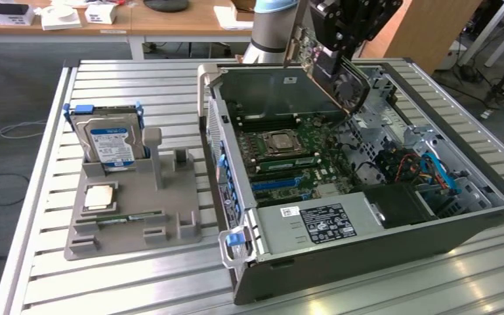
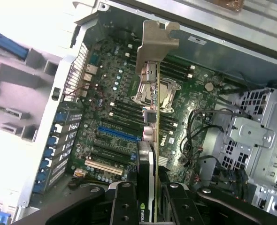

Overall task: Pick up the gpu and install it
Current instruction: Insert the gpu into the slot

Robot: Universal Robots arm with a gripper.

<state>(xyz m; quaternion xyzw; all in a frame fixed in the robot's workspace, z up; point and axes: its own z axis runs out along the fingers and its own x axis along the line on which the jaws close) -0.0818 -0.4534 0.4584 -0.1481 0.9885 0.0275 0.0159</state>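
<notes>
The gpu (image 1: 324, 69) hangs tilted above the open computer case (image 1: 366, 252), over its far end. Its black fan side faces the exterior view's camera, with the bracket end at the left. My gripper (image 1: 346, 29) is shut on the card's upper part. In the wrist view the gpu (image 2: 150, 154) appears edge-on between my fingers (image 2: 124, 206), with its silver end bracket (image 2: 156, 40) pointing away from me. Below it lies the green motherboard (image 2: 115, 112) with a blue slot (image 2: 119, 135) and the processor socket (image 2: 169, 93). The card is clear of the board.
A grey fixture (image 1: 134, 216) at the exterior view's left holds a silver hard drive with a blue label (image 1: 107, 141), a processor chip (image 1: 100, 197) and a RAM stick (image 1: 129, 218). Inside the case sit the power supply (image 1: 322, 223), cables (image 1: 436, 174) and a metal drive cage (image 2: 249, 136).
</notes>
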